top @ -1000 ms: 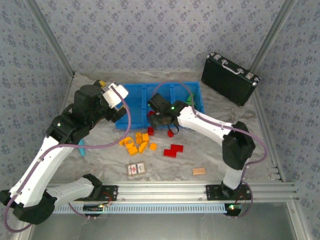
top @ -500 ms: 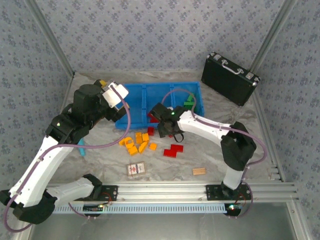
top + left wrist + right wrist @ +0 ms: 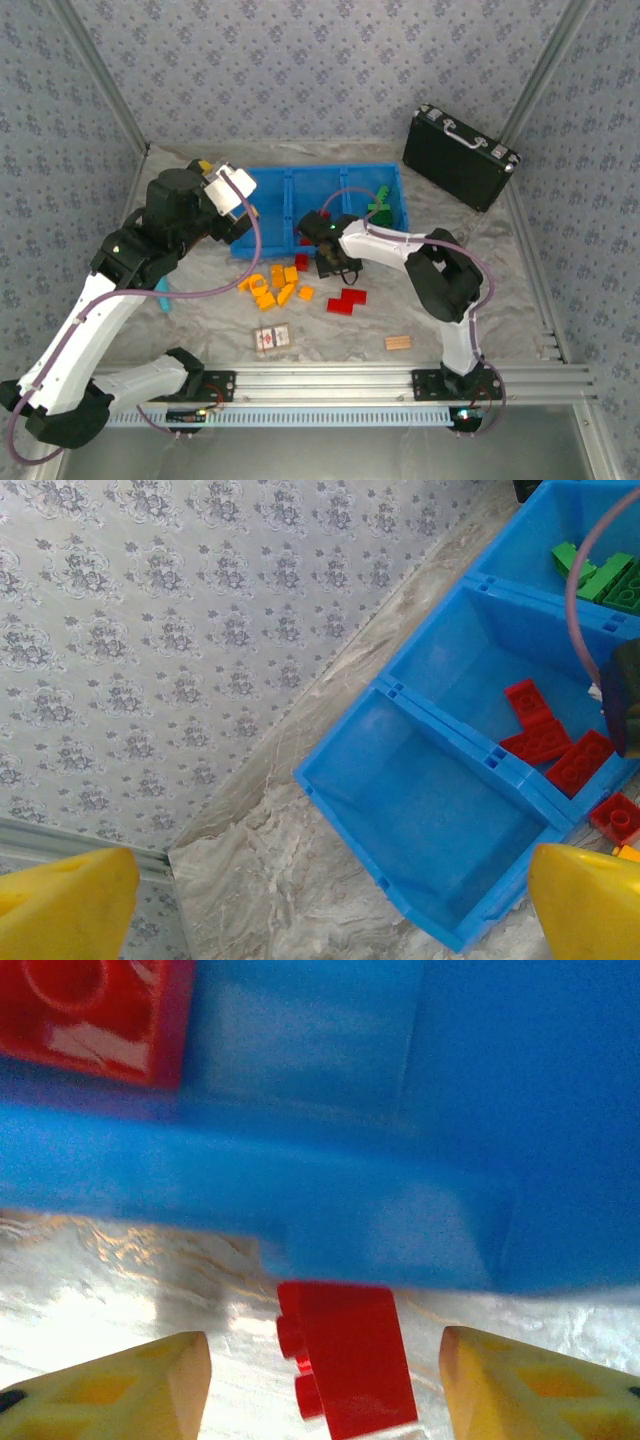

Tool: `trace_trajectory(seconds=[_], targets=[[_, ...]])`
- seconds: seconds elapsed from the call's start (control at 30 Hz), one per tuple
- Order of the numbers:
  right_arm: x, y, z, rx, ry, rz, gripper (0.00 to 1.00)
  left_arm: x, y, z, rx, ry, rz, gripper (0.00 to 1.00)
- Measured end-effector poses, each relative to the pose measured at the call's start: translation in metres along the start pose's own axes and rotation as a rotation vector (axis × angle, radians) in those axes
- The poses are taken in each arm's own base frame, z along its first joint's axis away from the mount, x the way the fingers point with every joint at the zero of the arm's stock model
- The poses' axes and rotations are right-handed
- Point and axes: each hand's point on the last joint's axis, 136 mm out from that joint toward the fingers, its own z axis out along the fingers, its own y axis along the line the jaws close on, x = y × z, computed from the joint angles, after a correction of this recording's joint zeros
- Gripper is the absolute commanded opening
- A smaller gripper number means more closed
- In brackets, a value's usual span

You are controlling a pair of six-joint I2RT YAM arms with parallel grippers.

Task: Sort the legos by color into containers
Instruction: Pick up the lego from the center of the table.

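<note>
left gripper (image 3: 322, 905) hovering spread wide over blue tray (image 3: 430, 820), red bricks (image 3: 545, 735) sitting in middle compartment, green bricks (image 3: 610, 580) in far one

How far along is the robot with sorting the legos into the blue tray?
Partly done. Green bricks lie in the right compartment, several red bricks in the middle compartment. In hand: the right gripper is open, fingers either side of a red brick on the table beside the tray wall. Remaining: the orange-yellow bricks and more red bricks on the table; the left compartment holds nothing.

Glossy red plastic lego (image 3: 345, 1360), smooth blue plastic tray (image 3: 430, 810)
</note>
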Motion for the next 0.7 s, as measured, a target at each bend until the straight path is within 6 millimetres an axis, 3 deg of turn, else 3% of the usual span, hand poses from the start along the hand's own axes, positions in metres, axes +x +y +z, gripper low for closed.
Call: trace_trajectory(seconds=[0.17,0.53,0.7], targets=[[-0.007,0.005,0.006,-0.007,-0.010,-0.002,0.36,0.000,0.000,0.000,0.000,0.000,0.002,1.00],[-0.003,0.003,0.009,-0.005,0.012,-0.012,0.22,0.000,0.001,0.000,-0.008,0.001,0.012,1.00],[-0.008,0.007,-0.009,-0.033,0.011,-0.059,0.21,0.000,0.002,0.000,-0.009,0.002,0.019,1.00]])
